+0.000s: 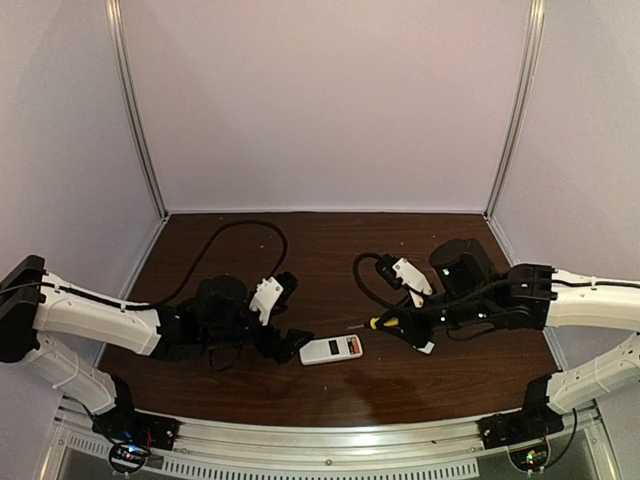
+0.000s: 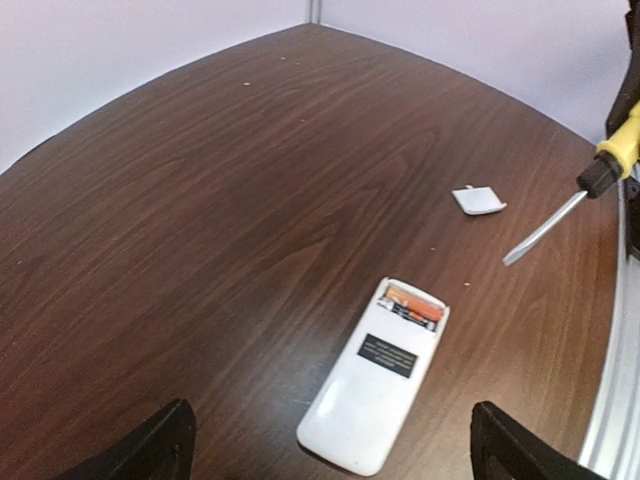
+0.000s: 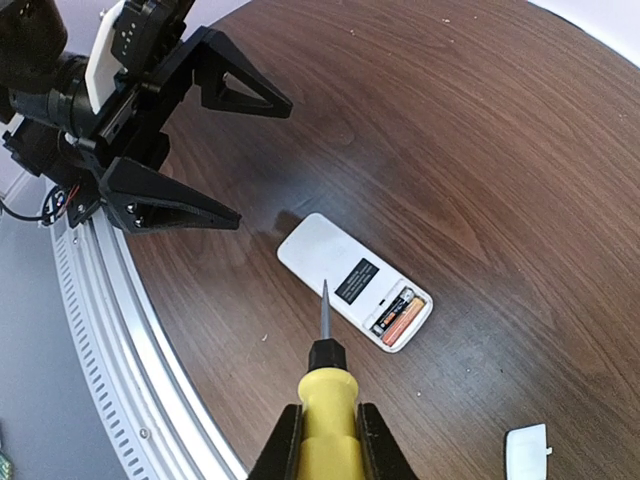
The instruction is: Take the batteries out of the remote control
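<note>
On the dark wooden counter (image 1: 320,250), the left tool (image 3: 265,160) stood wide open just left of the remote control (image 3: 345,275). The right tool (image 3: 330,445) clamped a screwdriver (image 3: 325,390) at its right. Both batteries (image 3: 398,315) sat in its uncovered compartment.

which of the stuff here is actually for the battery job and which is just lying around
For the job:
remote, back up, compartment open
two batteries inside it
screwdriver in the right gripper

Lying about:
small white plastic piece, apart from the remote
</note>
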{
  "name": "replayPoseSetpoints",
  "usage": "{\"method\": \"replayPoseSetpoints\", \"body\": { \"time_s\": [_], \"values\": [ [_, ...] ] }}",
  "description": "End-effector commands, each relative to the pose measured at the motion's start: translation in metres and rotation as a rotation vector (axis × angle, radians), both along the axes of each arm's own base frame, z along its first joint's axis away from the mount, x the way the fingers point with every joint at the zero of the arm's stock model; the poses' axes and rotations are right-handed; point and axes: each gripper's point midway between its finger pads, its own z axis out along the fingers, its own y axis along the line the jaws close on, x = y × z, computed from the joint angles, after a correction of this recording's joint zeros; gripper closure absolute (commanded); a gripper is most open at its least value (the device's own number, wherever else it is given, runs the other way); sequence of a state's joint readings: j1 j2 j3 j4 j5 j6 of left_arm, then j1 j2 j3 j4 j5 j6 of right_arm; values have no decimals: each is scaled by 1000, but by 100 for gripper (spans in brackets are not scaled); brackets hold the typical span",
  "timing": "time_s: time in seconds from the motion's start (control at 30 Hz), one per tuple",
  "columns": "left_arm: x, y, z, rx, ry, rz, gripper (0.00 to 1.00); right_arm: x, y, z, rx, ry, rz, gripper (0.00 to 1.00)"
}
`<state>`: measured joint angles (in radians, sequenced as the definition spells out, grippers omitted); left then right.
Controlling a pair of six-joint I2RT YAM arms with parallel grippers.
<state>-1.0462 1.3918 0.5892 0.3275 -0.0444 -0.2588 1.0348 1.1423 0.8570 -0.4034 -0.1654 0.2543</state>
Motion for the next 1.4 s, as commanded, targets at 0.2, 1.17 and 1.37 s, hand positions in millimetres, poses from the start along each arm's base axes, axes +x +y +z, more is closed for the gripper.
{"method": "replayPoseSetpoints", "body": {
  "time_s": [0.2, 1.17, 1.37],
  "values": [
    [25, 16, -9, 21, -44, 121, 3, 20, -5, 9, 35, -40, -84, 100],
    [-38, 4, -53, -22, -69, -265, 3, 33, 16, 26, 44, -65, -67, 100],
    [-35, -1, -61, -21, -89, -275, 3, 32, 11, 24, 47, -66, -74, 100]
  ]
}}
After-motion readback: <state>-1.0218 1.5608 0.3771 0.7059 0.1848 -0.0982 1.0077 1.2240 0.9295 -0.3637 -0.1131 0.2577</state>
